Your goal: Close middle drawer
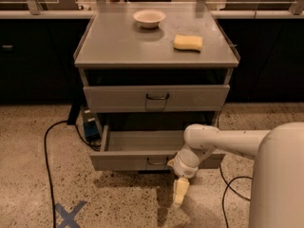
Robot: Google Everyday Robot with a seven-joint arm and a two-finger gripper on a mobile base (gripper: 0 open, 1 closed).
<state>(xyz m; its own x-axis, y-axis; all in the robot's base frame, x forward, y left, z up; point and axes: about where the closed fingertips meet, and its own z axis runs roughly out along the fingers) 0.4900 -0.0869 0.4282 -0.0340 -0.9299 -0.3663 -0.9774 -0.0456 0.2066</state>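
One push remains, we judge: middle drawer (135,161) sits partway out of the cabinet (142,46), gripper (180,193) (open, empty) hangs low before that cabinet, so next needs a straight shove inward.
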